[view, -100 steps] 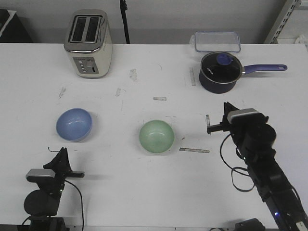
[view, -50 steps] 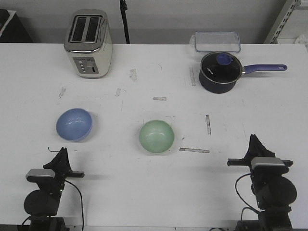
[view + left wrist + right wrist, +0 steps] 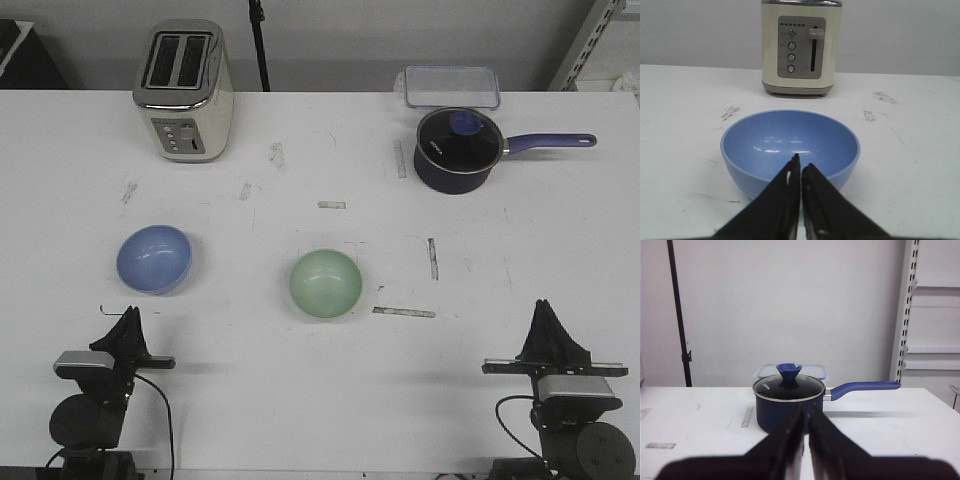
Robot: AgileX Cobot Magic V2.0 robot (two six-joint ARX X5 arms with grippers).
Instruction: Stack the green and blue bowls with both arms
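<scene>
The white desk [image 3: 320,400] is being viewed from the front, and places are being given as on a clock face laid over that view. The blue bowl [image 3: 153,259] is being seen at about nine o'clock from the middle of the desk, upright and empty. The green bowl [image 3: 326,284] is being seen near the centre, slightly toward six o'clock, also upright and empty. The two bowls are being kept well apart, each resting on the desk and touched by nothing.

The left gripper [image 3: 128,318] is being held low at about seven o'clock, near the front edge, just toward six o'clock from the blue bowl but apart from it. In the left wrist view its fingers [image 3: 785,192] are being shown pressed together, with only a hairline between them, pointing at the blue bowl [image 3: 790,147].

The right gripper [image 3: 548,310] is being held at about five o'clock, near the front edge, well apart from the green bowl. In the right wrist view its fingers [image 3: 787,435] are likewise being shown pressed together, nothing being pinched.

A cream toaster [image 3: 184,90] is being seen at eleven o'clock. A dark blue saucepan [image 3: 457,148] with a glass lid is being seen at one o'clock, with a clear container [image 3: 451,87] just behind it.
</scene>
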